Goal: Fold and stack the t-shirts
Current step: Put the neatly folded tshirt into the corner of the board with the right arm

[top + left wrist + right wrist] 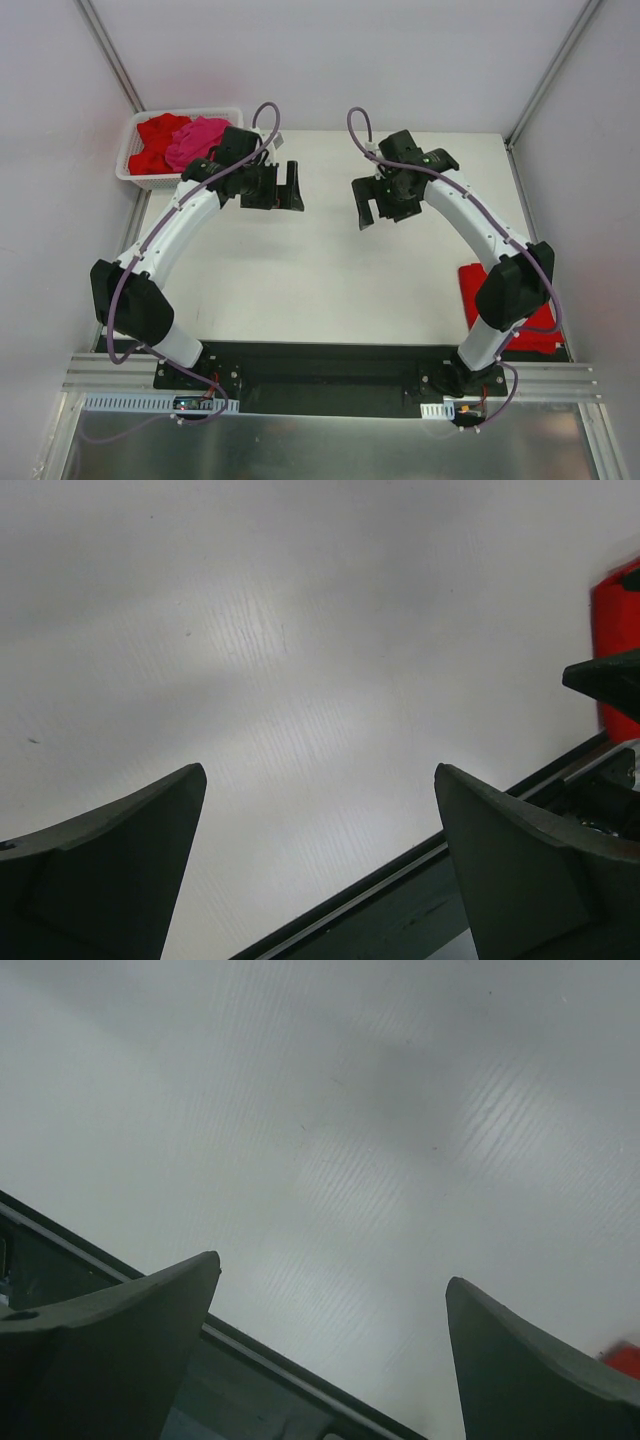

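A crumpled red t-shirt (157, 142) and a hot pink t-shirt (197, 141) lie in the white basket (134, 176) at the far left. A folded red t-shirt (478, 298) lies at the near right, partly hidden by the right arm; it shows at the right edge of the left wrist view (612, 650) and as a sliver in the right wrist view (625, 1358). My left gripper (287, 187) is open and empty above the bare table, just right of the basket. My right gripper (367, 204) is open and empty above the table's far middle. The two face each other.
The white table (320, 270) lies between grey walls, with a metal post at each back corner. A black base plate (320, 365) runs along the near edge and shows in both wrist views (400, 910) (250, 1390).
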